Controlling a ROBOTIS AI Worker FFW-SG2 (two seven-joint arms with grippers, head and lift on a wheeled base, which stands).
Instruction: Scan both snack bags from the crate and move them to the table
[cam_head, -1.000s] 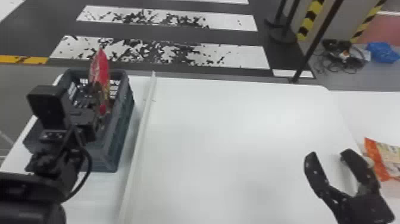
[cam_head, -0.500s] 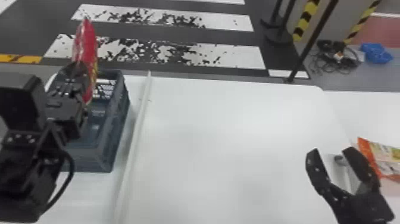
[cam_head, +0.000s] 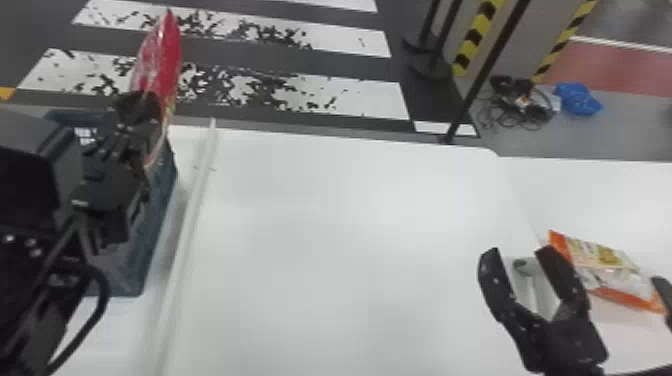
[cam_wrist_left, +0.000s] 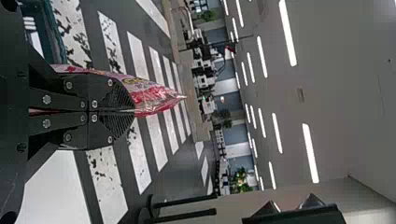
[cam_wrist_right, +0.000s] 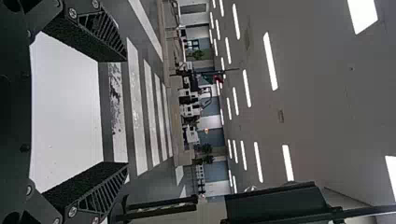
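I've got the red bag (cam_head: 157, 65) pinched in my left gripper (cam_wrist_left: 125, 112) at 10 o'clock, roughly upright, tip free, probably so most of the face can get scanned. Crate (cam_head: 155, 225) sits around 9, strip (cam_head: 195, 205) just beside it, so I'd lift over both edges before heading toward 3. Loads of table (cam_head: 350, 225) mid-view for that swing. Right gripper (cam_head: 520, 252) is spread with nothing pinched at 4, orange bag (cam_head: 607, 260) lying just past it, so watch that corner.
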